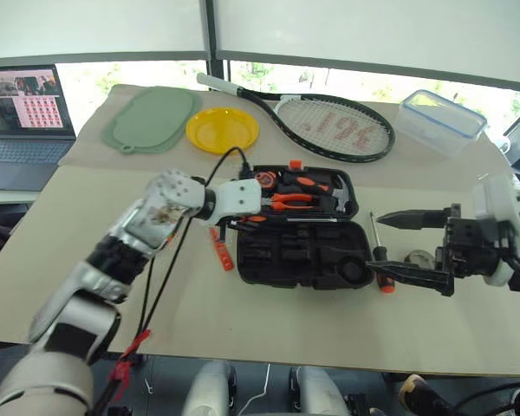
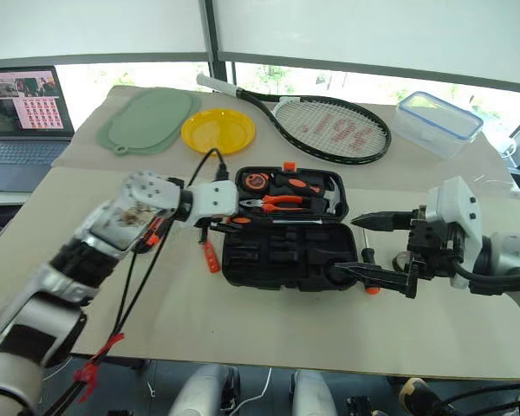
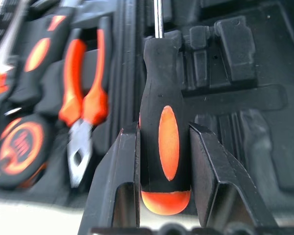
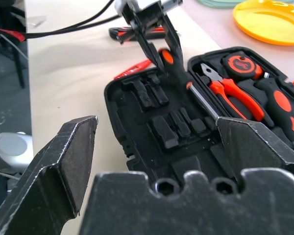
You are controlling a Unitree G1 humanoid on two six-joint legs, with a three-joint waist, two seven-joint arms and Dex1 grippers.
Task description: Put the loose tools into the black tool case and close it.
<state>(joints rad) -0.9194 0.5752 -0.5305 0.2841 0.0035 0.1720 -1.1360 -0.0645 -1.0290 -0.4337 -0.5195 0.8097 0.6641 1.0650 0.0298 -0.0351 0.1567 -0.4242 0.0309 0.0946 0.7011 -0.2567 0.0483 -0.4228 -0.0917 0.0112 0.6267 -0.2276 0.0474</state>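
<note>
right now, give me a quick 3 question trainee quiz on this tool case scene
1. True or false: the left gripper is shut on a black-and-orange screwdriver over the black tool case.
2. Which tool already lies in the case's far half? A) orange-handled pliers B) a wrench C) a saw
3. Fill in: the right gripper is ____, holding nothing, with a second screwdriver lying on the table just off the case's right edge.

Key: 1 true; 2 A; 3 open
</note>
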